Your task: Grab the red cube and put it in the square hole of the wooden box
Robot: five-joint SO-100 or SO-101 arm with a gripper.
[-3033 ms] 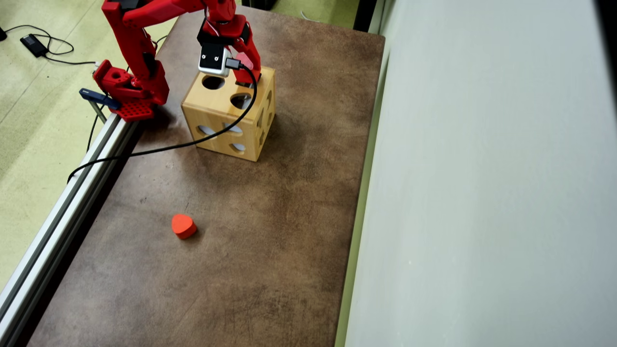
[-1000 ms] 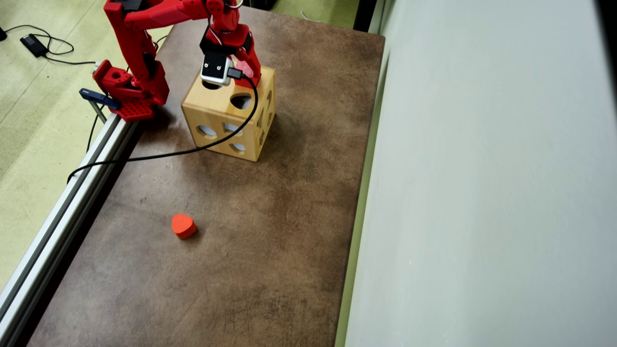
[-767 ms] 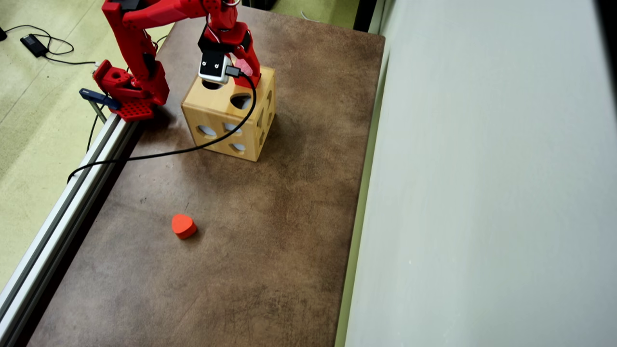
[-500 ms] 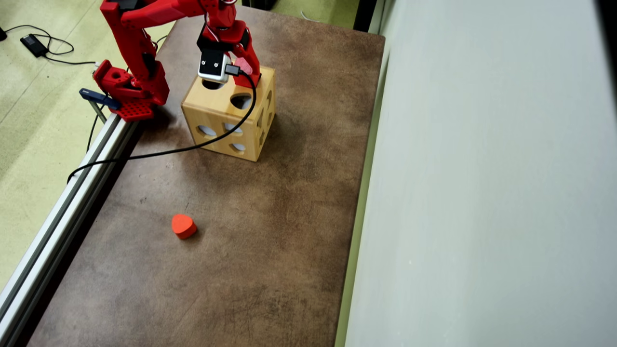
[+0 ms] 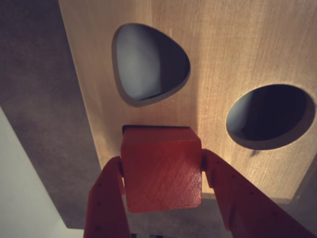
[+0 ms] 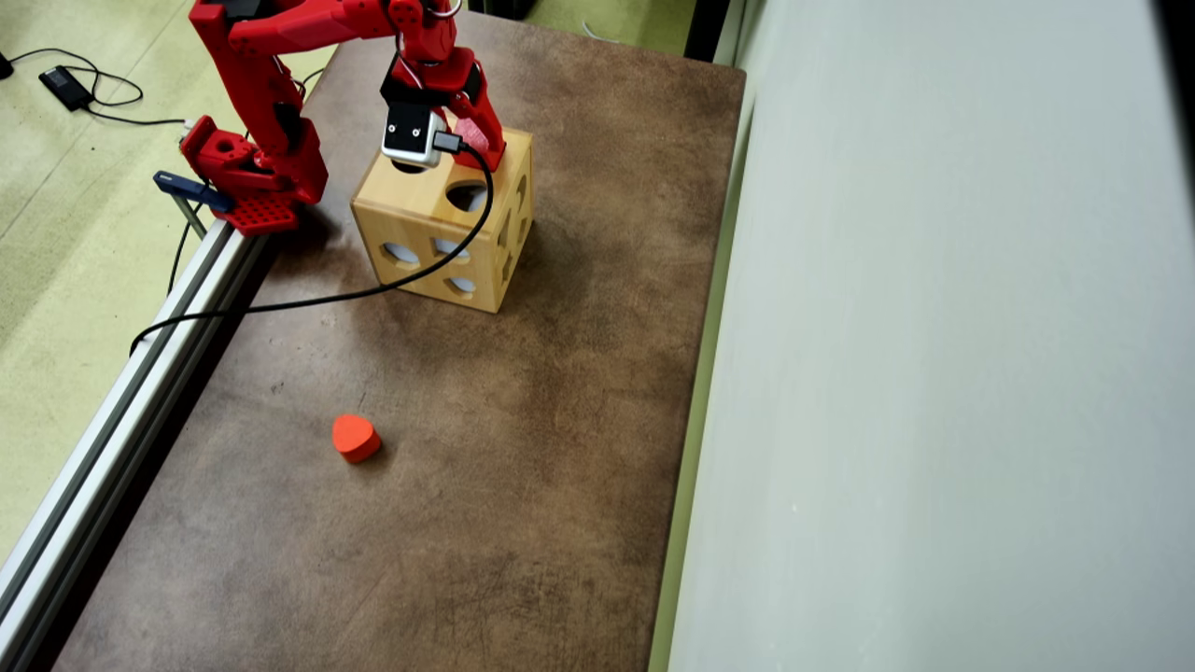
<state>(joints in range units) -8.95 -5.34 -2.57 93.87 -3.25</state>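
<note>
In the wrist view my red gripper (image 5: 161,158) is shut on the red cube (image 5: 161,168), one finger on each side. The cube hangs over the top face of the wooden box (image 5: 237,59). A thin dark edge of a straight-sided hole (image 5: 153,127) shows just behind the cube's top; the rest of that hole is hidden by the cube. In the overhead view the gripper (image 6: 467,140) is over the far edge of the box (image 6: 439,224), and the wrist camera hides most of the cube.
The box top has a rounded-triangle hole (image 5: 148,64) and a round hole (image 5: 270,116). An orange-red rounded block (image 6: 356,437) lies on the brown table (image 6: 523,448). The camera cable (image 6: 373,291) drapes over the box. A metal rail (image 6: 121,411) runs along the left edge.
</note>
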